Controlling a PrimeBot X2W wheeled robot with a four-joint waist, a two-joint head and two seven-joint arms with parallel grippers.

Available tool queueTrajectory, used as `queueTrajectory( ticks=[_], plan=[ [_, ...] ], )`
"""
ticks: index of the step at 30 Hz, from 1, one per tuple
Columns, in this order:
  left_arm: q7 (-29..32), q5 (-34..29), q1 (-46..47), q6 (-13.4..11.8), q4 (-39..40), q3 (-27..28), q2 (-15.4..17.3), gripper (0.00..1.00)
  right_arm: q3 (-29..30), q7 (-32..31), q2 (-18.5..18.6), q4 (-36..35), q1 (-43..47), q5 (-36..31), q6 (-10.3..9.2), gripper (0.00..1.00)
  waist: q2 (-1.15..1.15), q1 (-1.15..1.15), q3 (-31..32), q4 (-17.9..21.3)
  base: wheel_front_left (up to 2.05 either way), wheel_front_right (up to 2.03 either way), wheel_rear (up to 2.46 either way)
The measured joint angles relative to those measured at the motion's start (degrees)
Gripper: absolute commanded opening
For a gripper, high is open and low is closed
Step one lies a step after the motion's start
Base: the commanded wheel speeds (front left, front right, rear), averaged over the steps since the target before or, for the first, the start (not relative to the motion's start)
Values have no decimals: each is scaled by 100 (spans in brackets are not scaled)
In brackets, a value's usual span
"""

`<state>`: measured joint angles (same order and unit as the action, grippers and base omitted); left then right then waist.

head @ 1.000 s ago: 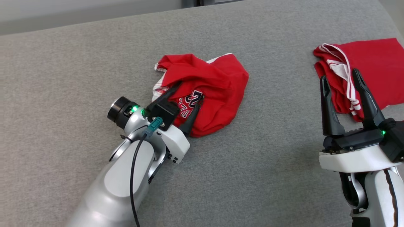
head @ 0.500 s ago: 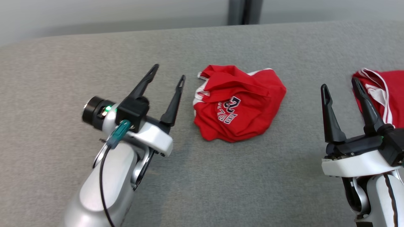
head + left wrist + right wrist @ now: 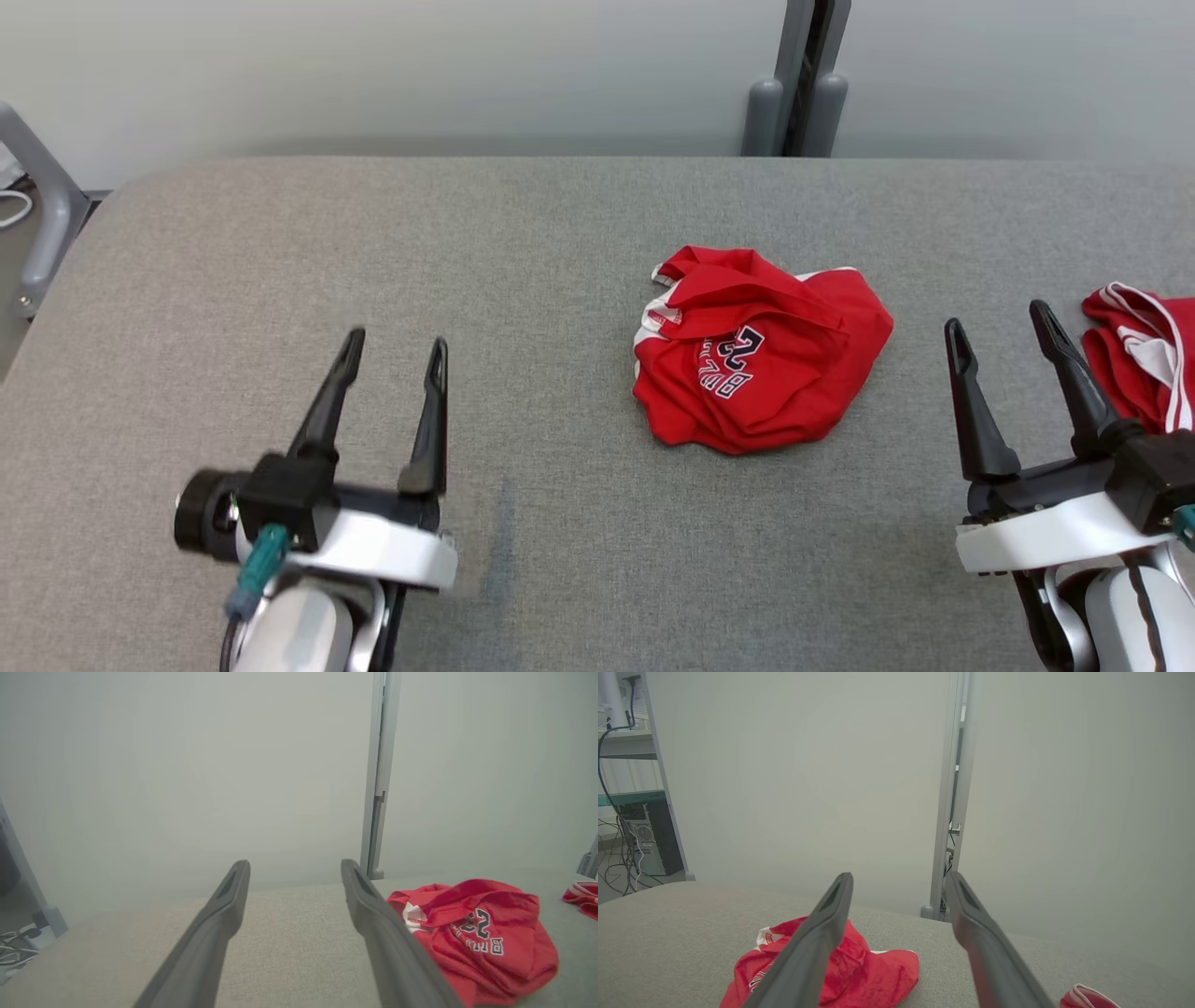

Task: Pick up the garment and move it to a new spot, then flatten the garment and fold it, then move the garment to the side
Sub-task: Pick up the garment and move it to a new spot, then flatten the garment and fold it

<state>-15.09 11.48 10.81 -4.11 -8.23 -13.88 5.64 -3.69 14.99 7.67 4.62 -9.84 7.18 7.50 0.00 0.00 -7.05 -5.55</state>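
A crumpled red garment [image 3: 761,373] with dark lettering and white trim lies in a heap on the grey table [image 3: 523,252], right of centre. My left gripper [image 3: 396,345] stands open at the lower left, well clear of the garment, nothing between its fingers. My right gripper [image 3: 999,322] stands open at the lower right, just right of the heap and apart from it. The left wrist view has the garment [image 3: 476,933] to the right of its fingers. In the right wrist view the garment [image 3: 859,970] lies low, partly behind the left finger.
A second red garment [image 3: 1144,359] with white stripes lies at the table's right edge, beside my right gripper. A pale wall and a grey post [image 3: 794,93] stand behind the table. A grey frame [image 3: 42,201] is off the left edge.
My left gripper has drawn back from the garment to the left and up, leaving the heap on the table. The head camera has tilted up, shifting the whole picture.
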Motion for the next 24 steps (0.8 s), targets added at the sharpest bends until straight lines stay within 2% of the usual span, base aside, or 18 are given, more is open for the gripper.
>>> queueTrajectory(
  ticks=[8,16,24],
  plan=[
    [0,-244,-575,0,201,275,-248,100,-21,0,-23,113,110,37,0,100,0,0,136,-22,0,0,0],
    [0,-325,-589,99,231,293,-274,100,-31,0,-21,162,108,40,0,100,0,0,124,-80,0,0,0],
    [0,-281,-573,68,257,225,-279,100,-54,0,-24,188,100,40,0,100,0,0,95,-115,0,0,0]
  ],
)
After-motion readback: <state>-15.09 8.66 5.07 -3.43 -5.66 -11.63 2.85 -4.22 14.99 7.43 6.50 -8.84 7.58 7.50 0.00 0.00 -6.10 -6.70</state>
